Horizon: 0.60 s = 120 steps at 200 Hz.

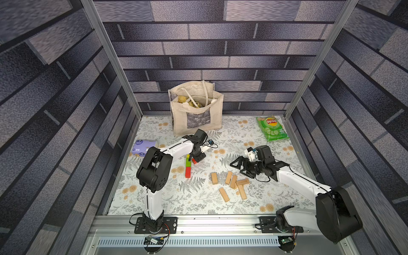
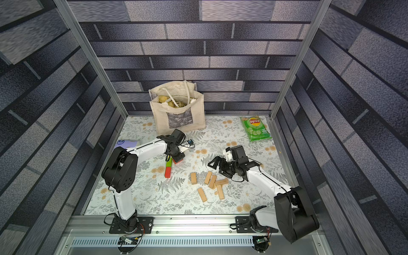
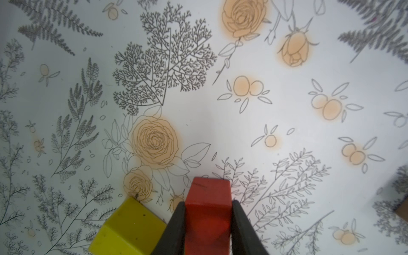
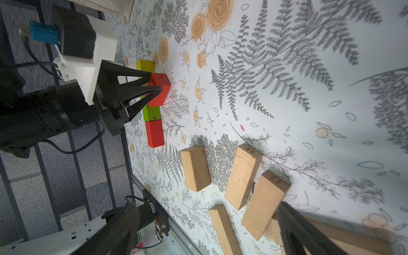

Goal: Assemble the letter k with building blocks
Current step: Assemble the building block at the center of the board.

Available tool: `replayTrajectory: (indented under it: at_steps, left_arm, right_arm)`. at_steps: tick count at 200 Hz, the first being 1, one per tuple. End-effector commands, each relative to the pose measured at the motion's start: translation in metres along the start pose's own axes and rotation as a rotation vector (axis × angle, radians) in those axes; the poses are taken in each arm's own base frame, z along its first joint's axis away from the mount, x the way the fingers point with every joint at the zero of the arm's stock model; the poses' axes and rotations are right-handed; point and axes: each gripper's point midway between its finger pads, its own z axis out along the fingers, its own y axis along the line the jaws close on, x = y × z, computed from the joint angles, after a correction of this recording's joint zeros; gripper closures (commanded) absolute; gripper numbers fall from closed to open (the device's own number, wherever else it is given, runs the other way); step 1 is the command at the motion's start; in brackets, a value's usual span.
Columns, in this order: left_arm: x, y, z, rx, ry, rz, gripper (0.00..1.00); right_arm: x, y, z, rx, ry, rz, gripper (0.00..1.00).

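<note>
- My left gripper (image 3: pixel 208 202) is closed partly, and it holds a red block (image 4: pixel 159 89) between its fingers.
- This block sits just beside the stem, on its right side, near the place where the yellow block (image 4: pixel 144 65) meets the green block (image 4: pixel 151 113). Its long axis is slanted to the stem.
- I cannot tell if it rests on the table (image 1: pixel 198 205).
- The stem is yellow, green and a second red block (image 4: pixel 155 133), end to end in one straight line. Its long axis points from my side to the back, with yellow farthest.
- My right gripper (image 1: pixel 235 168) is wide open and empty, near the tan blocks (image 1: pixel 233 181). These lie flat and loose, pointing in different directions.
</note>
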Motion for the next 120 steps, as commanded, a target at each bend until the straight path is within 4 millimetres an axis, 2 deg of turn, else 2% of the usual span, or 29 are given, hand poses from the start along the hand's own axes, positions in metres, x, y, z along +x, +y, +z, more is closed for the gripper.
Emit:
replayTrajectory:
  at_steps: [1,22,65,120]
  left_arm:
    - [0.018,-0.0025,0.0068,0.022,0.08,0.021,0.98]
    - [0.0182,-0.0022,0.006,0.018,0.079,0.022,0.96]
    - [0.018,-0.0019,0.0061,0.014,0.08,0.02,0.85]
    - [0.0175,-0.0014,0.0062,0.009,0.08,0.021,0.79]
  right_arm:
    - [-0.0007,0.0034,-0.0053,-0.007,-0.008,-0.005,0.0]
    - [-0.0001,0.0029,-0.005,-0.008,-0.006,-0.003,0.0]
    - [-0.0003,0.003,-0.0049,-0.01,-0.008,-0.004,0.0]
    - [0.0001,0.0017,-0.0042,-0.009,-0.007,-0.002,0.0]
